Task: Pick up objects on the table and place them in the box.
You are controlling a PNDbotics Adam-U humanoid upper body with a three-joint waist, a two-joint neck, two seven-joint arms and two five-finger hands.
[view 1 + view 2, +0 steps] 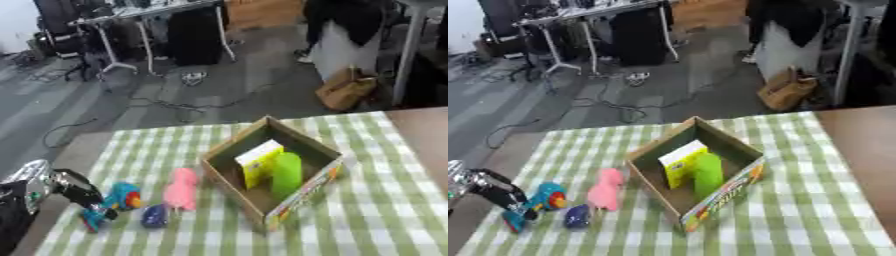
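At the lower left of the frame, the robot's black left hand (pixel 80 192) is coming in from the left edge and sitting right against the blue plastic toy with a red and yellow part (pixel 122 196); whether its fingers are curled round the toy or merely touching it I cannot tell. That toy is lying on the green-and-white checked counter (pixel 385 210), its long axis running from lower left to upper right, so it is pointing away from the hand toward the centre. Just to its right a small dark blue rounded object (pixel 154 216) is resting, and beside that a pink soft-looking toy (pixel 182 188) is lying with its long axis nearly up and down in the frame, close to the left wall of the open brown cardboard box (pixel 229 186). The box is sitting in the middle of the counter, turned corner-on, and a yellow-and-white carton (pixel 257 161) and a light green upright block (pixel 287 174) are already standing inside it. All three loose things are lying left of the box, so the left hand is the nearer one; the right hand is not showing. Colourful printing is running along the box's lower right outer wall, and a word of it looks like 'FRUIT'.
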